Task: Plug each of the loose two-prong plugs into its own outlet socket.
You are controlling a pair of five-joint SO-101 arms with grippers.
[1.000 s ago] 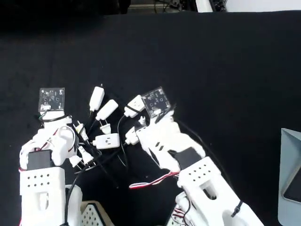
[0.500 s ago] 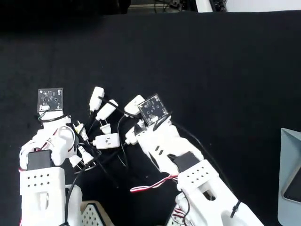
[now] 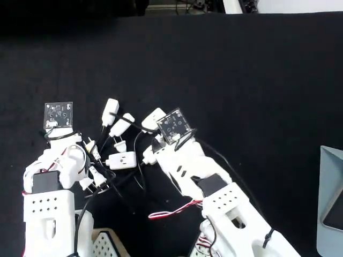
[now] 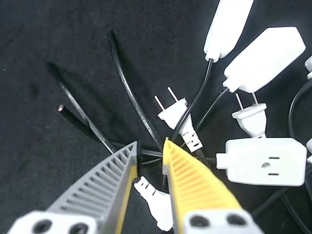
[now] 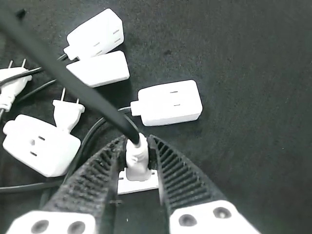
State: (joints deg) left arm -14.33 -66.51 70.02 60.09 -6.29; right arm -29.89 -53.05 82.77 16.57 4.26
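Note:
In the right wrist view my right gripper (image 5: 136, 140) is shut on a white two-prong plug (image 5: 136, 157) with a black cable. The plug is held above a small white outlet socket (image 5: 140, 184). Seen from the high camera, that gripper (image 3: 152, 152) sits at the right edge of the cluster. My left gripper (image 4: 149, 144) is part open over another white plug (image 4: 152, 196), with black cables crossing at its fingertips. A loose plug (image 4: 173, 110) lies just beyond, prongs pointing away. A three-hole socket block (image 4: 263, 162) and a second loose plug (image 4: 248, 117) lie beside it.
Three more white socket blocks (image 5: 95, 34) (image 5: 99, 68) (image 5: 168, 102) lie beyond the right gripper. Black cables (image 3: 115, 187) tangle between the arms. A grey bin (image 3: 331, 203) stands at the table's right edge. The far half of the black table (image 3: 225, 64) is bare.
My right arm has drawn back a little towards its base, pulling the plug and cable along. The nearby socket blocks have not moved. The left arm has stayed put.

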